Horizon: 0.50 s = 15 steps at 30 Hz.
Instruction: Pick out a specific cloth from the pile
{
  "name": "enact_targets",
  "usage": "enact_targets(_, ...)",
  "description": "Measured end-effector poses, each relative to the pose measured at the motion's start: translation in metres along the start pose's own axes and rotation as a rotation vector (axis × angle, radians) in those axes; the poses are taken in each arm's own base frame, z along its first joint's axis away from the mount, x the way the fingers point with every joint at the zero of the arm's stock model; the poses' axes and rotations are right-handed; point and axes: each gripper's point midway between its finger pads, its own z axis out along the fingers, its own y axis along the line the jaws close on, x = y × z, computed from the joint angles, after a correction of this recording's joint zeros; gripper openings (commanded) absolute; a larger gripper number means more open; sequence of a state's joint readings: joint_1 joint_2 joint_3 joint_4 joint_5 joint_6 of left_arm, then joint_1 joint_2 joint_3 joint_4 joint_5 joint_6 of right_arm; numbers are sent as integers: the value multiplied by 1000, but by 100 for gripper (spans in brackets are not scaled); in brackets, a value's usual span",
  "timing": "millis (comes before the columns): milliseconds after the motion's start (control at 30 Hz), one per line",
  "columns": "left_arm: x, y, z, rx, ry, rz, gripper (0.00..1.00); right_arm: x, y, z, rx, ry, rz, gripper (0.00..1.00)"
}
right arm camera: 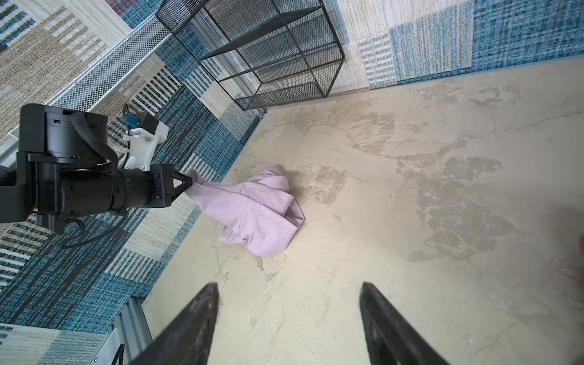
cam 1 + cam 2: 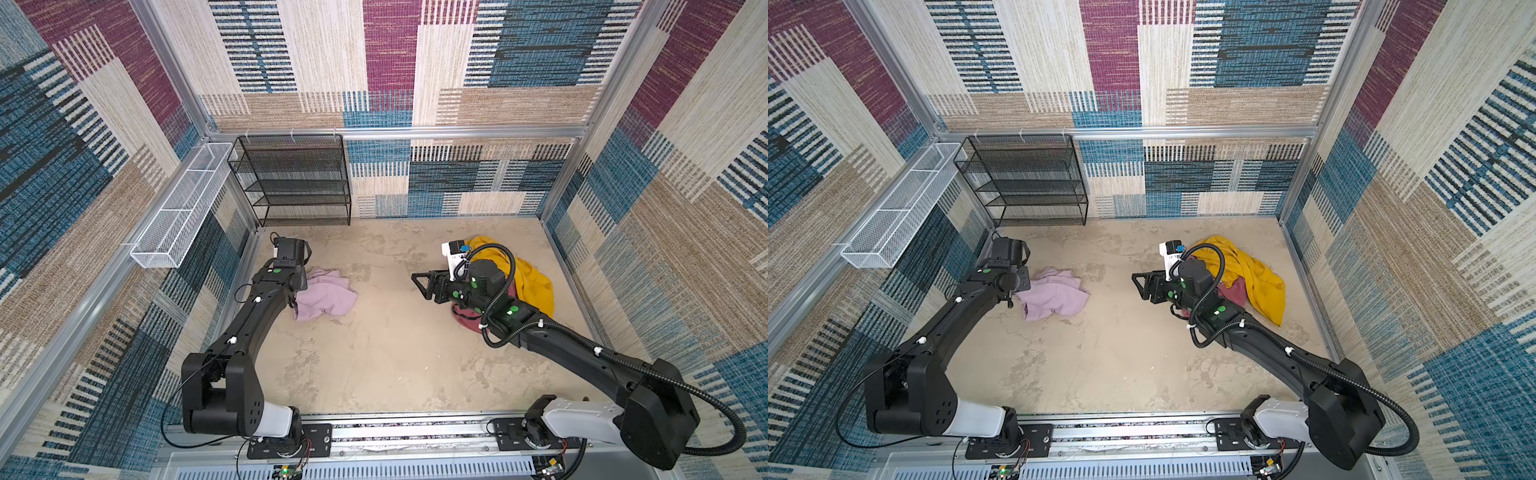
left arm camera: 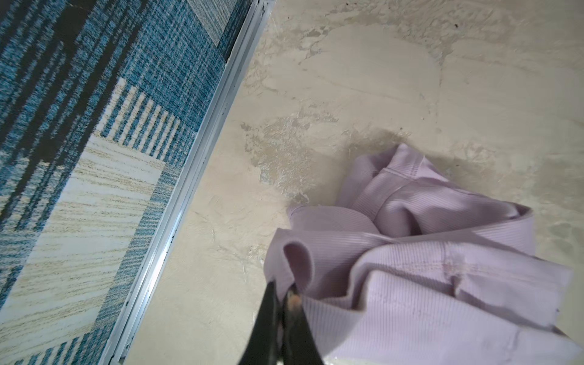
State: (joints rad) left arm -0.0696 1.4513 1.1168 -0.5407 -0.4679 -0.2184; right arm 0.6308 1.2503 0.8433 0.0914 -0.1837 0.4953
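We see the bench [image 2: 395,357] filling the lower middle of both top views. The pile [image 2: 538,286], yellow over rose-red, sits right of centre, partly under the right arm [image 2: 582,347]. The cloth [image 2: 328,297] lies crumpled left of centre, well apart from the pile, one edge raised. The left tool [image 1: 189,183] is pressed together, pinching that edge. The right tool [image 1: 287,286] is spread, holding nothing, just beside the pile, pointing toward the cloth.
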Motion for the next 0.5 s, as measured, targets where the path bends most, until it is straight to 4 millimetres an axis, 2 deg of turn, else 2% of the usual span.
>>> enact_targets(67,2,1,4,-6,9,-1,0,1,0,0,0,2,0,73)
enact_targets(233,5,5,9,-16,22,-5,35,3,0,1,1,8,1,73)
enact_targets(367,3,7,3,-9,8,-18,40,3,0,2,2,10,1,73)
enact_targets(500,-4,6,-6,20,-17,-44,40,4,-1,3,4,15,2,73)
